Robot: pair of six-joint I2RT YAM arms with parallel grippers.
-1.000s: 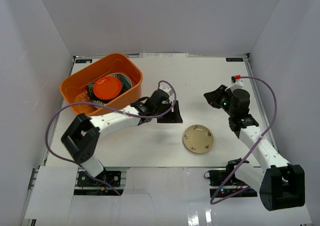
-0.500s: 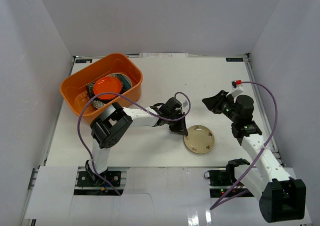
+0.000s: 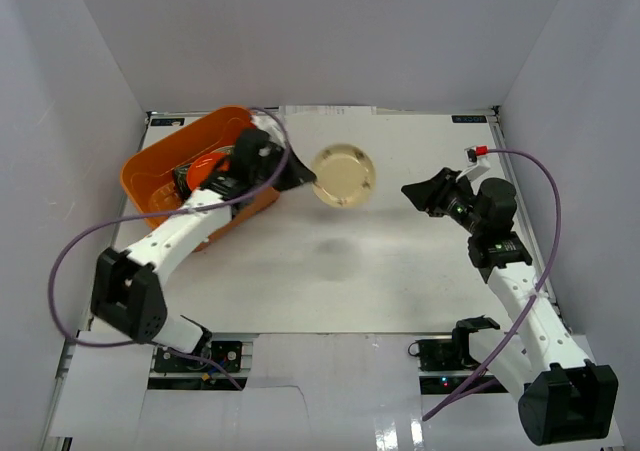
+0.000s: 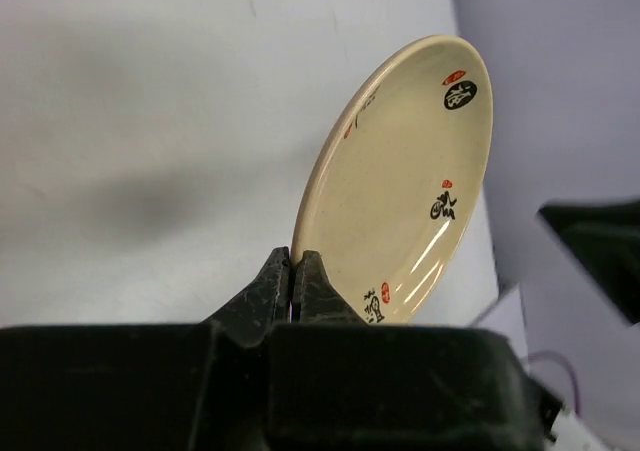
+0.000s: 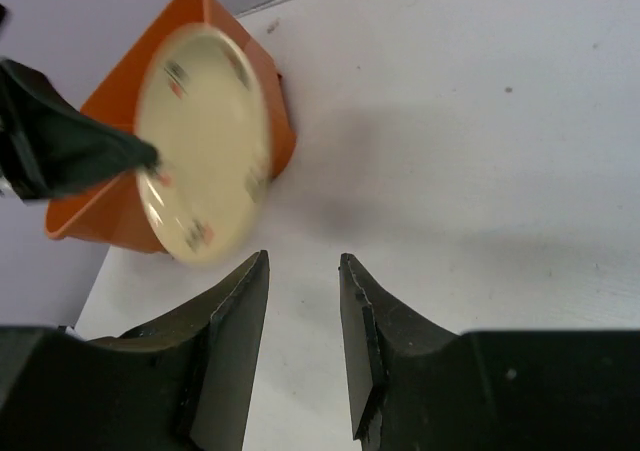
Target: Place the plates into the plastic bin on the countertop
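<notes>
1. Plates first. The ones already sorted sit inside the plastic bin [image 3: 138, 181] at the far left of the counter [image 3: 400, 271]. A red plate [image 3: 205, 167] shows on top of the pile, and the rest are mostly hidden under it and under the arm. Lying flat in there leaves room for one more on top.

2. The left end effector [image 4: 293, 266] is right at the bin's right-hand wall. Its fingers are pinched together on the rim of the beige-gold plate [image 3: 343, 176]. I'd guess an edge pinch is about the only way two fingers can lift a shallow dish like that.

3. That plate hangs in the air just right of the bin, clear of the counter, and you can see its shadow [image 3: 335, 246] on the surface below. It's tipped up instead of level, almost on edge in the wrist view. That makes sense, since it's held at one spot on its rim. It's outside the bin, so my read is that this is the carry-over step, with the lowering in not done yet.

4. The right end effector [image 5: 303, 261] is well to the right of the bin. Its fingers are apart with nothing between them, and it's pointed back toward the bin. Looks parked out of the way to me.

5. Things I'd worry about: a glossy dish swivelling or slipping in that thin pinch, and the plate's lower edge clipping the bin wall on the way in.
</notes>
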